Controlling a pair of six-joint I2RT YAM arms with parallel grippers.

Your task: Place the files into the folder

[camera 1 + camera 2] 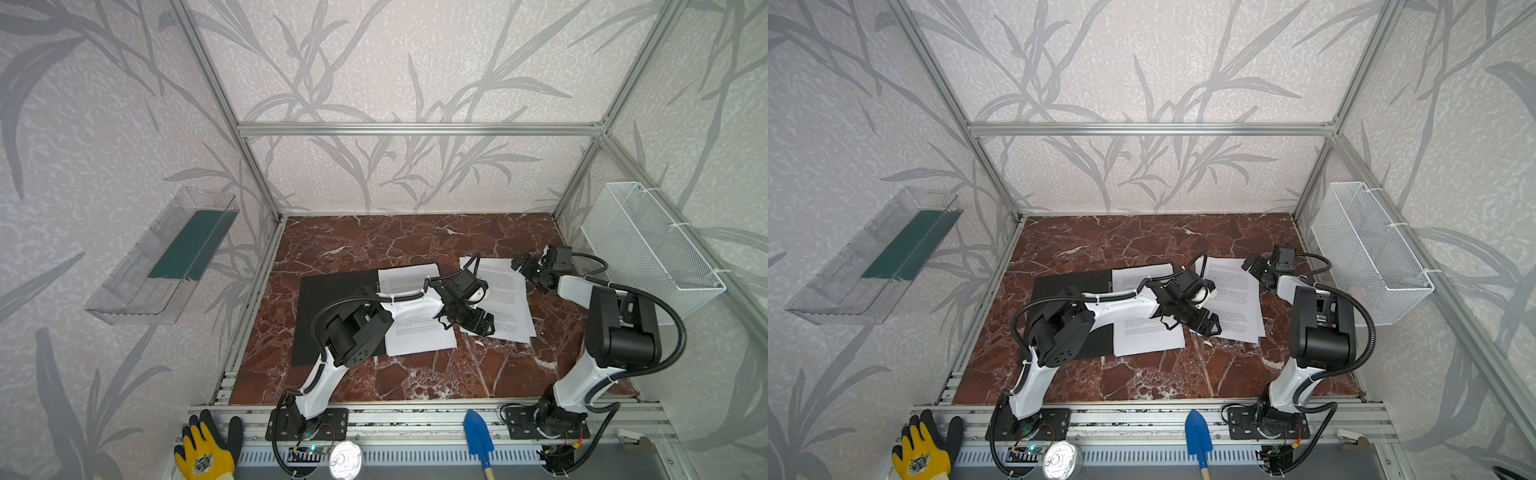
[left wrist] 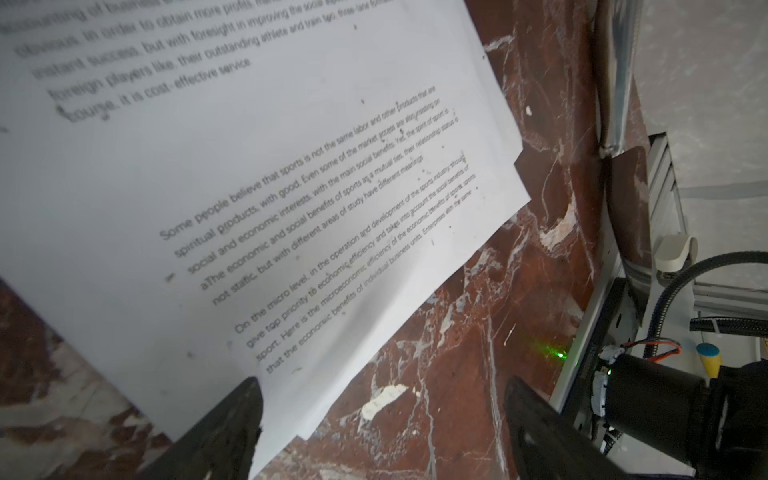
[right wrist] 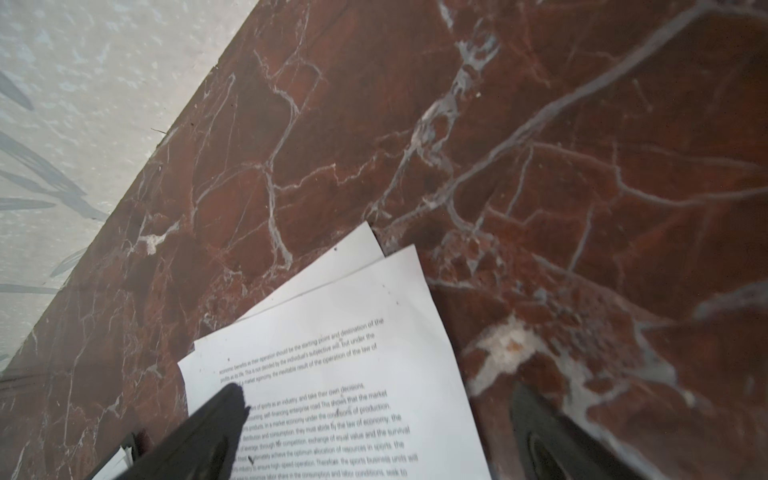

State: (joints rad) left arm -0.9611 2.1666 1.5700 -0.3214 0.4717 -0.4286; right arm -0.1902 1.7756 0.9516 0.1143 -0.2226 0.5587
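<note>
The black folder (image 1: 332, 299) (image 1: 1059, 282) lies open on the left of the marble table, and a printed sheet (image 1: 419, 340) (image 1: 1150, 338) rests on its right half. A loose stack of files (image 1: 507, 299) (image 1: 1237, 299) lies to its right. My left gripper (image 1: 473, 326) (image 1: 1204, 326) (image 2: 382, 386) hangs open low over the stack's (image 2: 249, 187) near-left corner, one finger over the paper and the other over bare marble. At the stack's (image 3: 353, 374) far right edge my right gripper (image 1: 525, 266) (image 1: 1256, 266) (image 3: 378, 390) is open and holds nothing.
A clear wall tray (image 1: 137, 286) on the left holds a dark green panel (image 1: 183, 249). On the right wall hangs a white wire basket (image 1: 648, 245). A yellow glove (image 1: 205, 453), a tin can (image 1: 345, 459) and a blue trowel (image 1: 478, 432) lie on the front rail.
</note>
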